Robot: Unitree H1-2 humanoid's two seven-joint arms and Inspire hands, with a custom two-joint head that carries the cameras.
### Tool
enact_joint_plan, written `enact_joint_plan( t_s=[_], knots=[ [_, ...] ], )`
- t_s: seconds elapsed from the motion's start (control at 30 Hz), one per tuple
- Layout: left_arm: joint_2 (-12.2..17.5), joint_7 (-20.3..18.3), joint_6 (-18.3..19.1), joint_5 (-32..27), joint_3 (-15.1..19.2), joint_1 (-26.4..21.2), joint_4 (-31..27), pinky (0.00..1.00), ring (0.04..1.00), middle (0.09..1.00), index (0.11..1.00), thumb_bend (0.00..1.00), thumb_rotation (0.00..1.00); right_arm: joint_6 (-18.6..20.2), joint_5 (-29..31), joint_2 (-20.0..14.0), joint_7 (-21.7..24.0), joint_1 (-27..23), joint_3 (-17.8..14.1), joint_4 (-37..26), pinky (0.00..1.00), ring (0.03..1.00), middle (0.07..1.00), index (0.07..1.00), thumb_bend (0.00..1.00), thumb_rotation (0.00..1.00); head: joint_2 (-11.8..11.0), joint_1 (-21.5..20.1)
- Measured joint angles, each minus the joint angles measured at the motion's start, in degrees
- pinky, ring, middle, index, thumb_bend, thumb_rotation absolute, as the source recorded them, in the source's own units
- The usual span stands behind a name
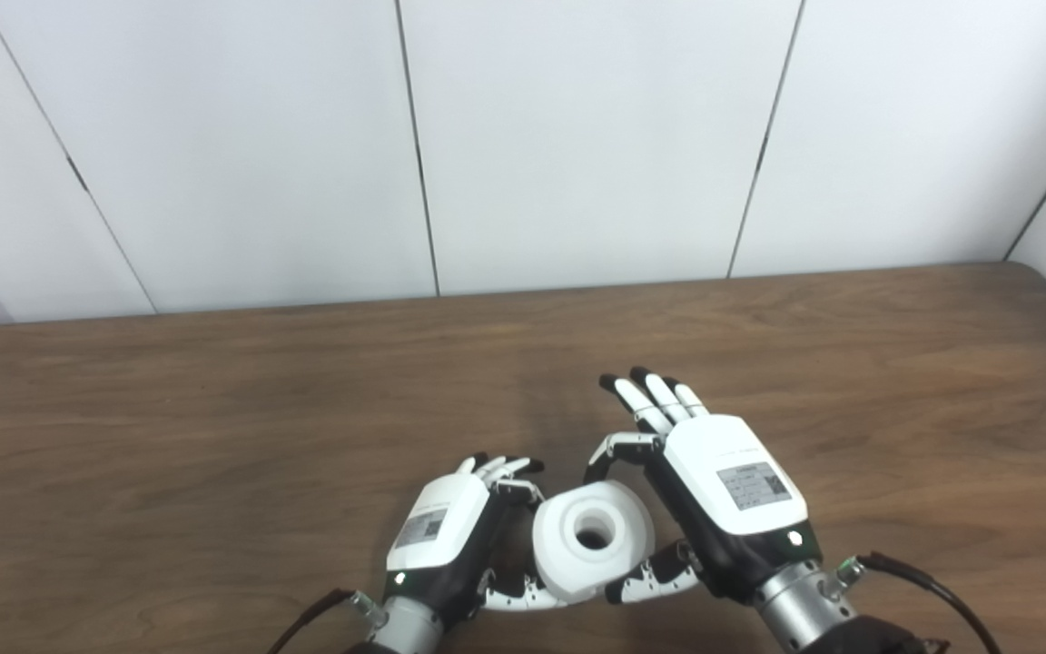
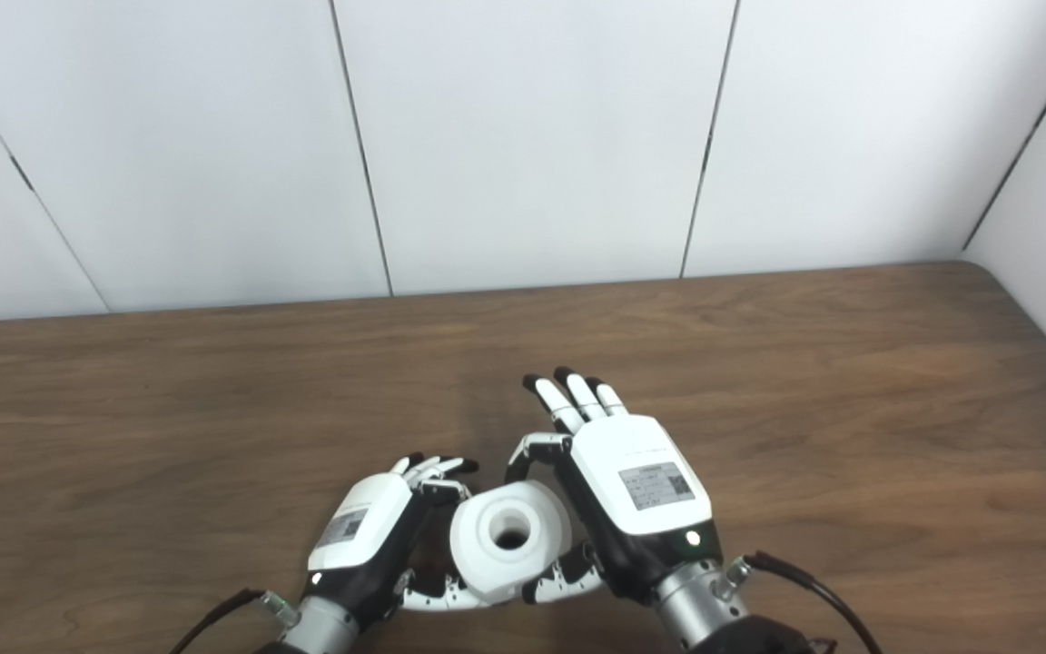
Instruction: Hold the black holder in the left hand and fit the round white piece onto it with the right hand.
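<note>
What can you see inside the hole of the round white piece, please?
The round white piece sits between the left robot hand and right robot hand. Its central hole looks dark at the bottom; whether the black holder sits beneath is hidden by the piece.

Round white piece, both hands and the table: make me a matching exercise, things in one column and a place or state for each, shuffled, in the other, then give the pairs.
Things:
1. round white piece
2. left hand
3. right hand
4. table

Places or states:
A. brown wood, bare toward the wall
B. between the two hands, hole facing up
C. fingers stretched out toward the wall, thumb by the piece
D. curled against the piece's left side

Pairs: 1-B, 2-D, 3-C, 4-A

The black holder is not visible in either view.
</note>
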Motion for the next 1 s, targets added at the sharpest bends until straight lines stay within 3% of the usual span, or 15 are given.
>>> enact_joint_plan(
  t_s=[0.4, 0.93, 1.0],
  knots=[
    [0.0, 0.0, 0.0, 0.0, 0.0, 0.0, 0.0, 1.00, 0.917, 0.876, 0.483, 0.51, 0.05, 0.0, -0.7, 0.1, 0.4, -0.1, 0.0, 0.0, 0.90, 1.000, 0.974, 0.493, 0.51, 0.15, 0.0, 0.0],
    [0.0, 0.0, -0.1, 0.0, 0.0, 0.0, 0.0, 0.99, 0.915, 0.875, 0.482, 0.51, 0.05, 0.0, -0.5, 0.0, 0.4, -0.1, -0.1, 0.0, 0.88, 1.000, 0.971, 0.496, 0.52, 0.16, -0.1, 0.0],
    [0.0, 0.0, -0.1, 0.0, 0.0, 0.0, 0.0, 0.99, 0.913, 0.873, 0.482, 0.51, 0.05, 0.1, -0.4, 0.0, 0.5, -0.1, -0.1, 0.0, 0.89, 1.000, 0.978, 0.639, 0.76, 0.26, -0.2, 0.1]
  ],
)
